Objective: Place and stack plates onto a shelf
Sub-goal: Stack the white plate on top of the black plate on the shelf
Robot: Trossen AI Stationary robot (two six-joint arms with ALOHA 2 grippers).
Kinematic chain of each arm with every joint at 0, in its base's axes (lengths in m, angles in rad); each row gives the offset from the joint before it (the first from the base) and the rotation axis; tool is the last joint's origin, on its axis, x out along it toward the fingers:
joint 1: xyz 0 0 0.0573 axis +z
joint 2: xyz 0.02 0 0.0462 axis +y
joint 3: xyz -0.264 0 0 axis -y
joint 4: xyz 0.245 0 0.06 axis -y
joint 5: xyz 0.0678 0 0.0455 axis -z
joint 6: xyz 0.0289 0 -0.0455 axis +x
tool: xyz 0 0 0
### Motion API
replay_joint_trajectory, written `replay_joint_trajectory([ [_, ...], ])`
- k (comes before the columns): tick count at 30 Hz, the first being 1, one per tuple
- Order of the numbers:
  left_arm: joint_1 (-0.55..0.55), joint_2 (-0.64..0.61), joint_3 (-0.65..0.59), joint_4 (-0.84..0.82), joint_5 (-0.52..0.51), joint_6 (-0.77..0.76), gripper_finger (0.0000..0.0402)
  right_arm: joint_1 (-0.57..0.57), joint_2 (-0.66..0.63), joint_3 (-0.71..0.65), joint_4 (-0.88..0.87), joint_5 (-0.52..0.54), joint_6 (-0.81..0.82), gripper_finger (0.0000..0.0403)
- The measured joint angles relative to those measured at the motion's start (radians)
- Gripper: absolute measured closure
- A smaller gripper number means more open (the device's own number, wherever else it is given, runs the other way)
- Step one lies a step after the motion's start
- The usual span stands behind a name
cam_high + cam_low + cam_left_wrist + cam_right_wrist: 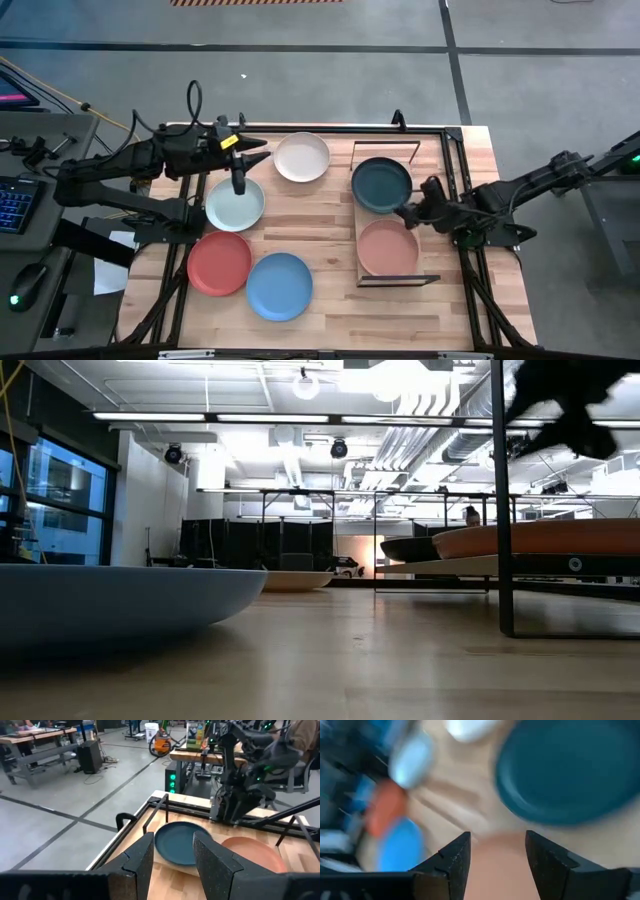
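Observation:
The shelf (362, 230) stands on the table's right half. The dark teal plate (381, 184) lies on its far part and the salmon pink plate (388, 248) on its near part. The white plate (302, 157), pale mint plate (235, 203), coral red plate (219, 263) and bright blue plate (279, 286) lie flat on the tabletop to the left. My right gripper (408, 212) is open and hovers over the shelf between the teal plate (570, 775) and the salmon plate (495, 867). My left gripper (258, 152) is open, raised between the white and mint plates, and points at the teal plate (182, 842).
The shelf's black metal frame (505, 510) rises at its ends, and black rails run along the table's far edge (330, 128). In the low view the blue plate (110, 600) fills the near left. Bare wood lies between the plates and the shelf (325, 225).

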Motion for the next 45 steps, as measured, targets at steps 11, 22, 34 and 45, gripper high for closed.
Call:
replay_joint_trajectory([
  [11, 0.0, -0.055, -0.439, 0.634, 0.192, -0.258, 0.0276, -0.185, 0.129, 0.0, 0.599, 0.009, -0.438, 0.0233],
  [22, 0.0, -0.056, -0.491, 0.672, 0.205, -0.312, 0.0276, -0.373, 0.152, 0.0, 0.825, -0.186, -0.65, 0.0233],
  [34, 0.176, -0.031, -0.424, 0.346, 0.004, -0.608, 0.0276, -0.385, 0.152, 0.0, 0.825, -0.215, -0.64, 0.0233],
  [45, 0.529, 0.253, -0.393, 0.099, 0.154, -0.83, 0.0276, -0.386, 0.152, 0.0, 0.823, -0.201, -0.64, 0.0233],
])
